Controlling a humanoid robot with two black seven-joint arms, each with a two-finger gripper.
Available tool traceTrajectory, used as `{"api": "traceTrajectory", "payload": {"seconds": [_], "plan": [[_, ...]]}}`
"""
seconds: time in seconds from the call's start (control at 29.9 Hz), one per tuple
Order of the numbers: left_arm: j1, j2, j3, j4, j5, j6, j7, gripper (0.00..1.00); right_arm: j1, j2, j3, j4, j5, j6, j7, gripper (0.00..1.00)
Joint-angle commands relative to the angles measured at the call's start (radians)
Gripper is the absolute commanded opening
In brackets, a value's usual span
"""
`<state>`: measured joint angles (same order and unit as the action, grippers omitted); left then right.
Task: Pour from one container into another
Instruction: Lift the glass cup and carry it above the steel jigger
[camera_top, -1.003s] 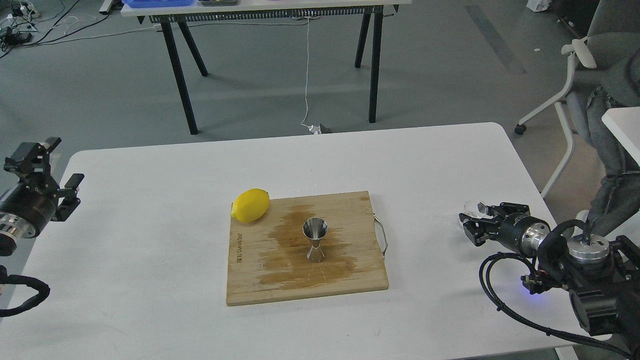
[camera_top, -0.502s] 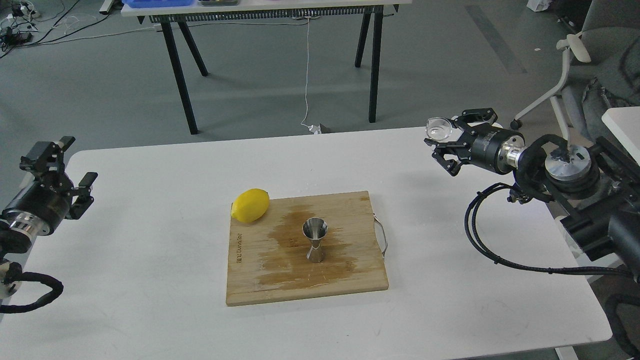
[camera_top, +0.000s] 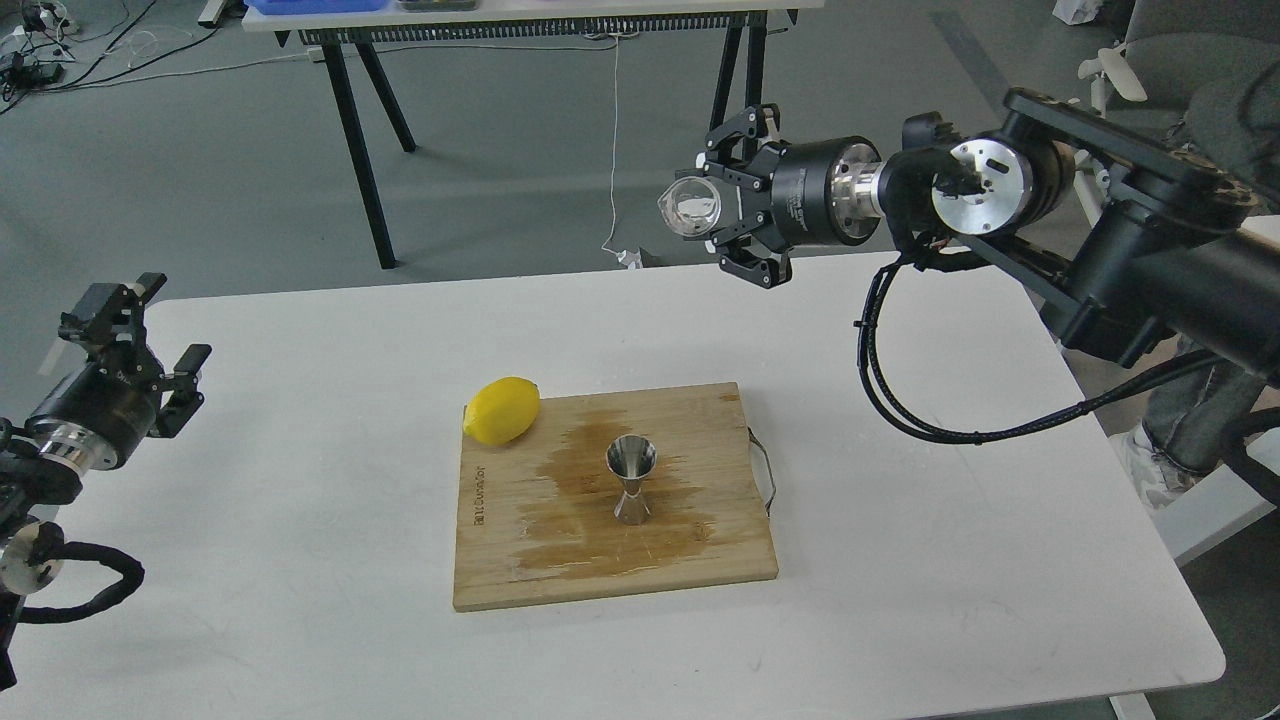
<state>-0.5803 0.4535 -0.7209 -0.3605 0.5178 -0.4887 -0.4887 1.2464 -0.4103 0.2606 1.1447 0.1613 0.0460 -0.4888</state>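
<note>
Two containers matter: my right gripper (camera_top: 722, 212) has its jaws clamped on the clear cup (camera_top: 690, 208), upper centre of frame, light, slick, probably brittle, held by its side wall, while the steel jigger (camera_top: 631, 480) stands mid-board and my left gripper (camera_top: 135, 325) hangs open.

Head-height view, down over table (camera_top: 300, 400)

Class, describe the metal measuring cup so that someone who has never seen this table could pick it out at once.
Start at the white table and find the wooden cutting board at its middle. On the board's dark wet patch stands the metal measuring cup, upright. Unlike the yellow lemon at the board's corner, it is shiny steel, two cones joined at a narrow waist.
</note>
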Motion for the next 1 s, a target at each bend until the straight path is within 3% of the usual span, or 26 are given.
{"api": "traceTrajectory", "payload": {"seconds": [0.0, 0.67, 0.97], "plan": [[0.002, -0.006, 0.0, 0.0, 0.001, 0.0, 0.0, 0.99, 0.007, 0.021, -0.046, 0.035, -0.012, 0.005, 0.0, 0.21], [0.007, -0.012, 0.0, 0.0, -0.001, 0.0, 0.0, 0.99, 0.065, 0.104, -0.288, 0.132, -0.365, 0.046, 0.01, 0.19], [0.007, -0.01, 0.0, 0.0, -0.001, 0.0, 0.0, 0.99, 0.126, 0.119, -0.34, 0.171, -0.388, 0.078, 0.027, 0.19]]}}
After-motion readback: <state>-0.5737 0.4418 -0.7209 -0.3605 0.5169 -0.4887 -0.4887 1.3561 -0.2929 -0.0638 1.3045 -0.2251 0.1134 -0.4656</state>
